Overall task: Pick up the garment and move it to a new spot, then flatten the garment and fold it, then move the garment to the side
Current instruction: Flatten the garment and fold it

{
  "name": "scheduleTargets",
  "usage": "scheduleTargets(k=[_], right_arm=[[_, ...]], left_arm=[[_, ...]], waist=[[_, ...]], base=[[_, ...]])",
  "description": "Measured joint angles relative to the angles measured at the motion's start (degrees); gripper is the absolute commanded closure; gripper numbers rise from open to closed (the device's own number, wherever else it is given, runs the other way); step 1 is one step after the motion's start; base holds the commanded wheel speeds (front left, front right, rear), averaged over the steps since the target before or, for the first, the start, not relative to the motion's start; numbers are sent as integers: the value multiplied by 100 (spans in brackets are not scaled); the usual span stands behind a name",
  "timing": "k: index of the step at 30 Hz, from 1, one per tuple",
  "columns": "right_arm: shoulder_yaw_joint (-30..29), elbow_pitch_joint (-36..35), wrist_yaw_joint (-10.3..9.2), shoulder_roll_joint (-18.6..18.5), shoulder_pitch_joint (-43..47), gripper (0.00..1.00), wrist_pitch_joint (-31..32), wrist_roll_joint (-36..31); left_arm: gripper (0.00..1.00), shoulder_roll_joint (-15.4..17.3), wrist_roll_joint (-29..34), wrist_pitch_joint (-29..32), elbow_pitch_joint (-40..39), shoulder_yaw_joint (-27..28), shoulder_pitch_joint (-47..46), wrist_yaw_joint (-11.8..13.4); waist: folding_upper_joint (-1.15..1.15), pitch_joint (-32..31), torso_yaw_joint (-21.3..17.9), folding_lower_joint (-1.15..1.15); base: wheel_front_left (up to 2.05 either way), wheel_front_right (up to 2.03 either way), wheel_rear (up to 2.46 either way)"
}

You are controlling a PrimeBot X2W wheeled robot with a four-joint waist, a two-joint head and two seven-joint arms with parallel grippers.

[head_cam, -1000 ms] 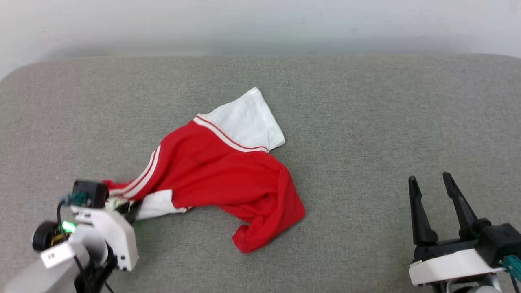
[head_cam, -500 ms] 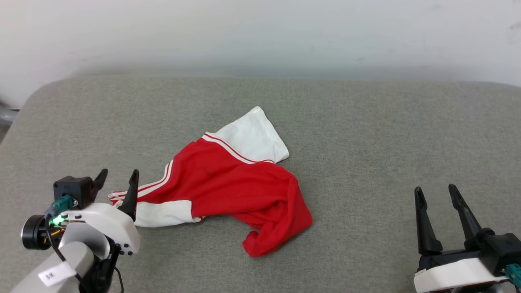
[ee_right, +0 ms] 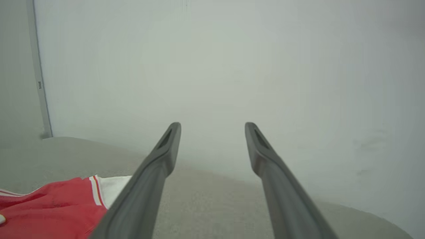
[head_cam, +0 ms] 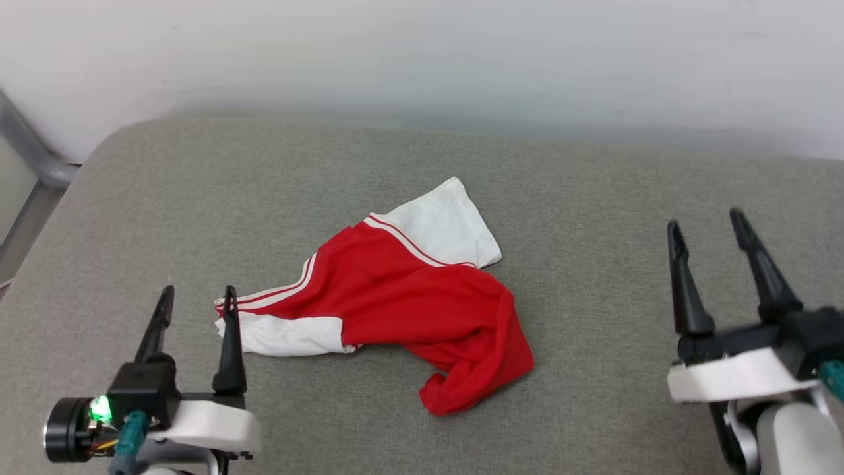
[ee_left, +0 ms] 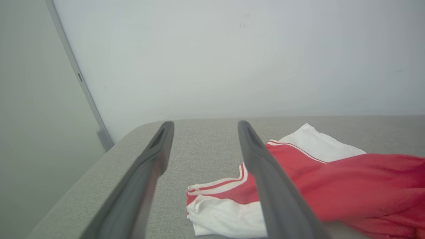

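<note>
The red T-shirt (head_cam: 409, 310) lies crumpled on the grey surface (head_cam: 593, 198). The left hand (head_cam: 198, 291) is released and empty, one finger at the shirt's white-sleeved end. The right hand (head_cam: 705, 221), likewise released and empty, hovers well apart.

The garment (head_cam: 409, 310) lies mid-tabletop (head_cam: 593, 198). The left tool (head_cam: 198, 291) is just beside its left end, and the right tool (head_cam: 705, 221) is well apart at right.
</note>
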Motion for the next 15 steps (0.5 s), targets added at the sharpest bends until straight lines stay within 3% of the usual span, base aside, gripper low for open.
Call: scheduleTargets(k=[8,12,15], right_arm=[[479,233,0,-677,-1455,0,-1,49],[1100,815,1,-1116,-2447,0,18,201],[1781,1314,1,-1383,-3234,0,553,413]], left_arm=[[0,-715,803,0,-301,449,250,-336],[0,-1039,1047,0,-270,584,227,-582],[0,-1290,1184,0,-222,704,164,-745]], waist=[[0,227,269,0],[0,441,431,0],[0,628,568,1]], base=[[0,0,0],[0,0,0],[0,0,0]])
